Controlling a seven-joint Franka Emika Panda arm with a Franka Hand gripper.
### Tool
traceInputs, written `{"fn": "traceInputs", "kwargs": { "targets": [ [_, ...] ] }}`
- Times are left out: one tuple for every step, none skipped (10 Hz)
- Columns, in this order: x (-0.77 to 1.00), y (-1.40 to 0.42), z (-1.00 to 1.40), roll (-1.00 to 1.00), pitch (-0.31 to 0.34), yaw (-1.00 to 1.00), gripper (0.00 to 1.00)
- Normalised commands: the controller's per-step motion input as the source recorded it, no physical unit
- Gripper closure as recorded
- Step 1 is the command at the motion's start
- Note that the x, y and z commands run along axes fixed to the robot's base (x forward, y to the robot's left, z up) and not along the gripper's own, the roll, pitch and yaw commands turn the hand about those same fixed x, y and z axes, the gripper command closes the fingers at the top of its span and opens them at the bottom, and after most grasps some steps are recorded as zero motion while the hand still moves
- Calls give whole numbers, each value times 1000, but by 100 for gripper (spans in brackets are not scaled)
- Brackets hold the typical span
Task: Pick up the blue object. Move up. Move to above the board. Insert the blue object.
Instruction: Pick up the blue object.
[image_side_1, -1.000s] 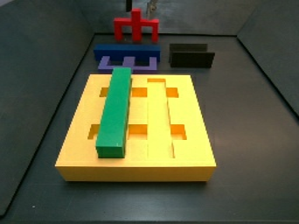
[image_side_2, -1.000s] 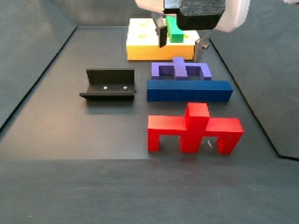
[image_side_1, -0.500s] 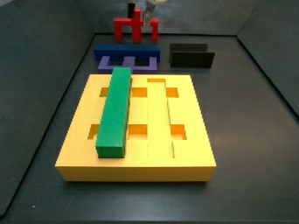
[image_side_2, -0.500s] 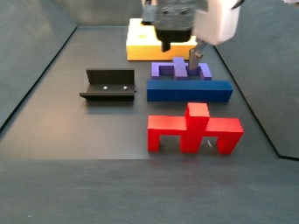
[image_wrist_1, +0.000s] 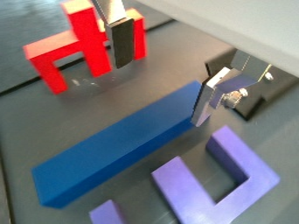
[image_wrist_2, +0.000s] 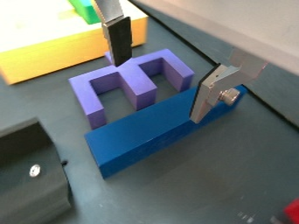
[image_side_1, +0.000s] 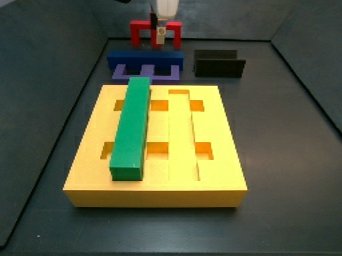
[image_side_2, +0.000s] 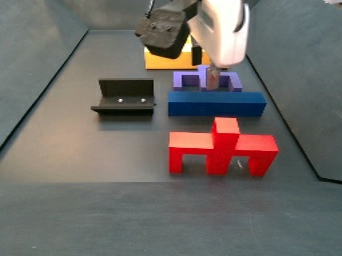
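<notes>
1. The gripper (image_wrist_2: 167, 77) is hanging well above the blue object (image_wrist_2: 158, 134) at the far end of the dark floor, its two silver fingers still above the bar, one finger (image_wrist_2: 117, 39) on the side of the purple-blue notched block (image_wrist_2: 131, 83) and the other finger (image_wrist_2: 214, 94) on the opposite side.
2. The jaws are standing wide apart, gripping nothing; in a wrist view the gripper (image_wrist_1: 163, 72) is showing clear gaps between its dark pads and the blue object (image_wrist_1: 117, 147).
3. The blue object (image_side_2: 215, 102) is lying flat on the floor between the purple-blue notched block (image_side_2: 210, 81) and the red piece (image_side_2: 221, 147), just beside the former and a little apart from the latter.
4. In a side view the blue object (image_side_1: 144, 58) is running crosswise, its long axis parallel to the short near edge of the board (image_side_1: 214, 184) and square to the green bar (image_side_1: 131, 126) sitting in the board's outer groove.
5. The fingers are held above the bar across its narrow dimension, roughly at its middle, and the pads are not reaching below its top face.
6. The fixture (image_side_2: 124, 98) is standing just off one end of the bar, clear of the gripper (image_side_2: 217, 72).
</notes>
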Motion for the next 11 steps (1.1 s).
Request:
{"fn": "traceInputs", "kwargs": {
  "targets": [
    [-203, 0, -191, 0, -46, -829, 0],
    [-474, 0, -277, 23, -66, -520, 0],
    [-229, 34, -331, 47, 0, -117, 0],
    [-177, 0, -406, 34, 0, -220, 0],
    [-223, 40, -351, 30, 0, -134, 0],
    [-203, 49, -337, 9, -1, -49, 0],
    [-134, 49, -326, 0, 0, -97, 0],
    [-111, 137, -231, 0, 0, -174, 0],
    [-143, 229, -100, 0, 0, -246, 0],
    [-191, 163, -71, 0, 0, -274, 0],
    [-146, 89, -114, 0, 0, -246, 0]
  ]
}}
